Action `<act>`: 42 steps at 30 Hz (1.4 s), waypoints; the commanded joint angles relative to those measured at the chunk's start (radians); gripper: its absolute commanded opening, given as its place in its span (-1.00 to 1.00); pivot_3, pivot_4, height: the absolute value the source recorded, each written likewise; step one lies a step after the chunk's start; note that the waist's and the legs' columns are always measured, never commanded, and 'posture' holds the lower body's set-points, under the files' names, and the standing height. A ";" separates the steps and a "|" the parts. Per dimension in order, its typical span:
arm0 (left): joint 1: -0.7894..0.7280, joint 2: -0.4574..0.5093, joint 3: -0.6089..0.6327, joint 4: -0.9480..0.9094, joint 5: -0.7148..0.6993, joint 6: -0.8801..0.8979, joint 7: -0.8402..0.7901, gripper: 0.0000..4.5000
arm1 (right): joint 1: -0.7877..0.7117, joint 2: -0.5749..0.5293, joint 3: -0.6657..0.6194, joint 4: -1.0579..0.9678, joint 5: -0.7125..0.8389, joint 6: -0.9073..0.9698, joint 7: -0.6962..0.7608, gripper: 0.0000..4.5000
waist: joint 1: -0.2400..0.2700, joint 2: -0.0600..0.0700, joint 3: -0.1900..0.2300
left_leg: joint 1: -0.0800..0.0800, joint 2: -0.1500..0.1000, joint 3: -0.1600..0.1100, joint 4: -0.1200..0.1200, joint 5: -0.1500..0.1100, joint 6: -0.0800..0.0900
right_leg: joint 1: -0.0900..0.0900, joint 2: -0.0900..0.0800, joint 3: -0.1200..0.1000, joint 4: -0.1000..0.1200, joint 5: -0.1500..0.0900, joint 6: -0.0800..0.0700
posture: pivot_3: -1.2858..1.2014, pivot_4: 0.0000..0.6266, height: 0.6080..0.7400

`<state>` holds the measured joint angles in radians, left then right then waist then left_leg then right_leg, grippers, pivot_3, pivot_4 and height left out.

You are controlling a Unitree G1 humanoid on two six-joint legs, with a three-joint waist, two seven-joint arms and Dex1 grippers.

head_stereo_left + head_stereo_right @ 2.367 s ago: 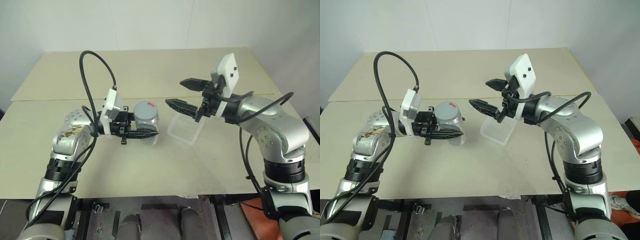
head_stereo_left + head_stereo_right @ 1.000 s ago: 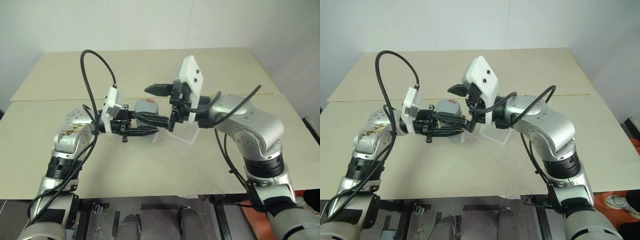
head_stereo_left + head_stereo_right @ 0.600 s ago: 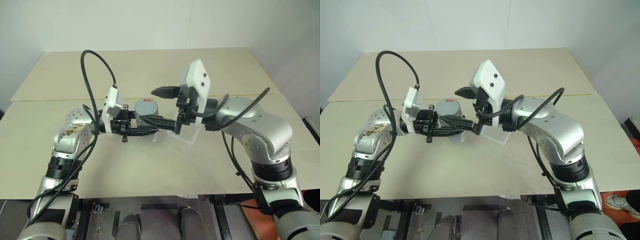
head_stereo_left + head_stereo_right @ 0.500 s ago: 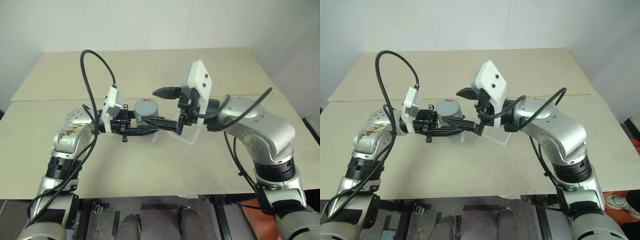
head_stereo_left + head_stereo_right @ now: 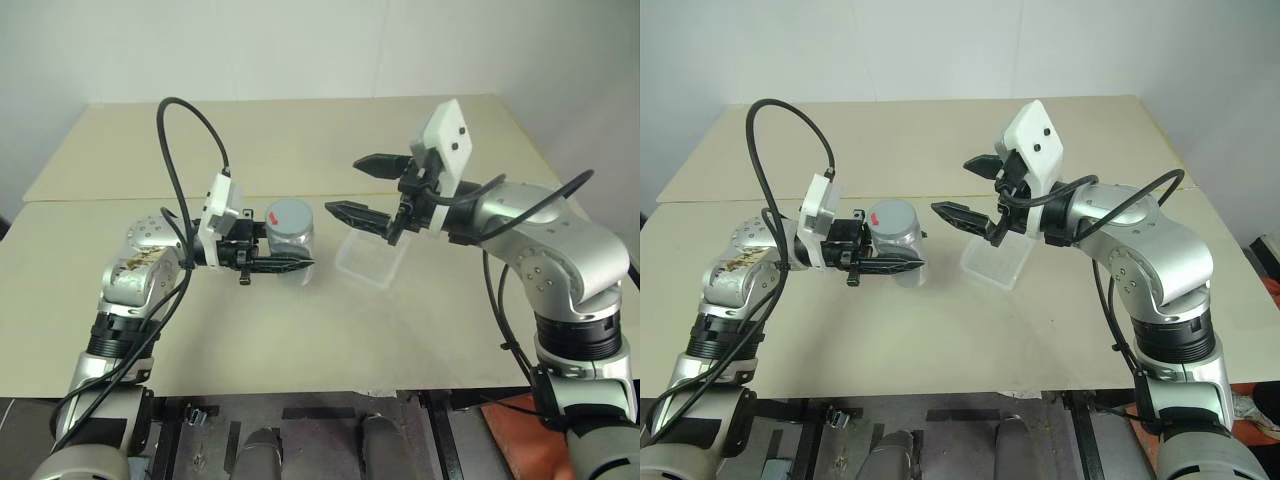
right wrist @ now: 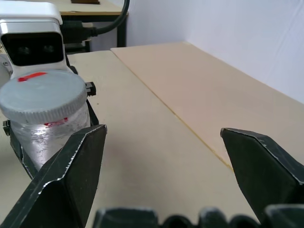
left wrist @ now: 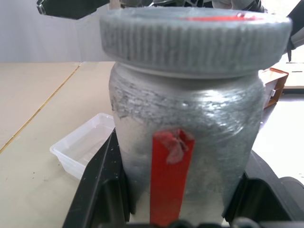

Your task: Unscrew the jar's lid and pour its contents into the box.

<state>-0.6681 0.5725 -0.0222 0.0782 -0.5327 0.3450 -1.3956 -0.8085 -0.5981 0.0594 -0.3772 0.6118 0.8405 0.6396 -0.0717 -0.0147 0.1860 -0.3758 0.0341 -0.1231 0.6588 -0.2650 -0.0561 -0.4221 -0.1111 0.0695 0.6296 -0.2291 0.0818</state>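
Left gripper point(image 5: 292, 266): clamped tight on the jar point(image 5: 289, 243), holding it upright above the table point(image 5: 300, 330), fingers hugging the body below the cap.
Jar: gripped in mid-scene, just left of the box point(image 5: 372, 256); the red strip of tape shows in the left wrist view.
Lid point(image 5: 290, 216): on the jar, grey, red mark facing up, ribbed edge clear to see, nothing touching it.
Right gripper point(image 5: 365, 188): released and spread wide, empty, hanging beside the jar on the box side, one finger high and one low, both apart from the cap.
Box: clear tray resting on the table under the right gripper's fingers, open side up, near the jar.
Contents: cannot be made out through the jar wall.
Step in hand: unscrewing, by the look of it, with the right gripper between grips on the cap and pouring not yet begun.
Next move: the open fingers need to come across and straddle the lid at rim height, pinch it squarely, then twist while the left holds the jar firm.
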 commanded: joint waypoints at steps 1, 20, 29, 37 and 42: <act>-0.023 0.001 0.010 -0.020 -0.013 -0.017 -0.007 -0.14 | 0.002 -0.013 -0.033 -0.032 0.001 -0.004 0.005 0.99 | 0.000 0.000 0.000 | 0.000 0.000 0.000 0.000 0.000 0.000 | 0.000 0.000 0.000 0.000 0.000 0.000 | 0.03 -0.52 1.00; -0.031 -0.027 0.006 0.011 0.004 -0.041 0.020 -0.14 | -0.039 0.052 0.008 -0.110 0.121 0.050 0.017 0.99 | 0.001 0.000 0.000 | 0.000 0.000 0.000 0.000 0.000 0.000 | 0.000 0.000 0.000 0.000 0.000 0.000 | 0.03 -0.52 1.00; -0.037 -0.022 0.007 0.008 0.002 -0.034 0.014 -0.14 | -0.085 0.109 0.070 -0.064 0.084 0.044 0.003 0.99 | 0.001 0.000 0.000 | 0.000 0.000 0.000 0.000 0.000 0.000 | 0.000 0.000 0.000 0.000 0.000 0.000 | 0.03 -0.52 1.00; -0.034 -0.022 0.009 0.004 0.008 -0.039 0.011 -0.14 | -0.093 0.144 0.089 -0.051 0.079 0.059 0.004 0.99 | 0.001 0.000 0.000 | 0.000 0.000 0.000 0.000 0.000 0.000 | 0.000 0.000 0.000 0.000 0.000 0.000 | 0.03 -0.52 1.00; -0.029 -0.024 0.011 -0.006 0.007 -0.039 0.016 -0.14 | -0.088 0.150 0.087 -0.059 0.085 0.073 0.011 0.99 | 0.001 0.000 0.000 | 0.000 0.000 0.000 0.000 0.000 0.000 | 0.000 0.000 0.000 0.001 0.000 0.000 | 0.03 -0.52 1.00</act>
<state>-0.6759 0.5452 -0.0229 0.1012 -0.5145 0.3258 -1.3793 -0.8755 -0.4536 0.1523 -0.4042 0.6887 0.9084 0.6474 -0.0708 -0.0147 0.1860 -0.3757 0.0341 -0.1234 0.6589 -0.2649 -0.0562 -0.4221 -0.1111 0.0695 0.6301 -0.2291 0.0818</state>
